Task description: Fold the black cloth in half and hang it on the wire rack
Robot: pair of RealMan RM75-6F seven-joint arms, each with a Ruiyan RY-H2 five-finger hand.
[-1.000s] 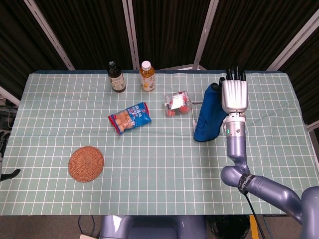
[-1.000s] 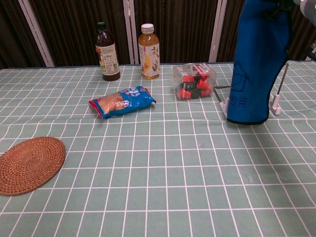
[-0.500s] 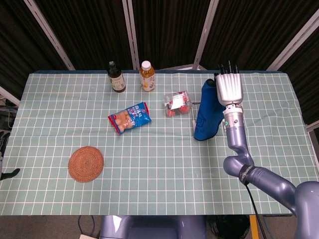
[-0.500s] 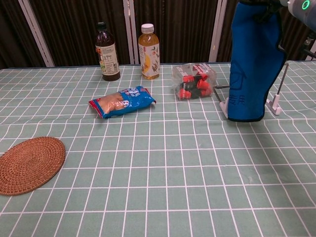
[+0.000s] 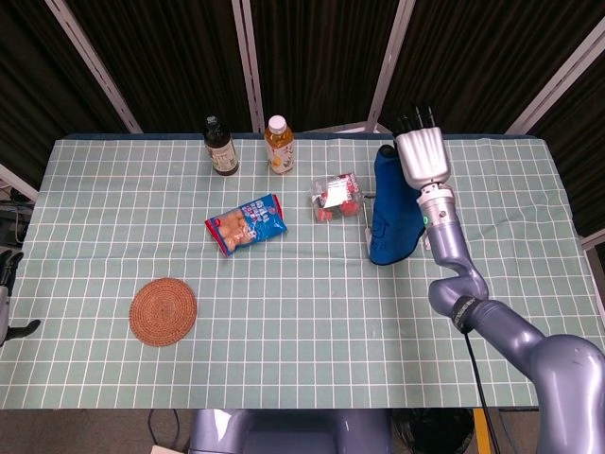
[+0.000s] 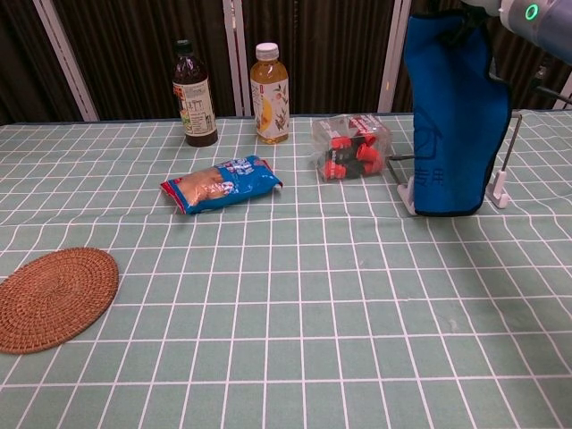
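The cloth (image 5: pixel 392 213), which looks dark blue here, hangs folded and upright at the right rear of the table. My right hand (image 5: pixel 423 161) grips its top edge from above, with fingers pointing away from me. In the chest view the cloth (image 6: pixel 451 116) drapes in front of the wire rack (image 6: pixel 502 170), hiding most of it. Its lower hem reaches down to the rack's white feet. Whether the cloth rests on the rack's bar is hidden. A dark sliver at the head view's left edge may be my left hand (image 5: pixel 8 270).
A bag of red packets (image 6: pixel 350 146) lies just left of the rack. A blue snack bag (image 6: pixel 221 184) lies at centre, with a dark bottle (image 6: pixel 194 94) and a tea bottle (image 6: pixel 269 82) at the back. A woven coaster (image 6: pixel 54 297) sits front left.
My right hand has carried the cloth's top leftward and further back, so the cloth now sits more to the left over the rack. A dark sliver remains at the left edge.
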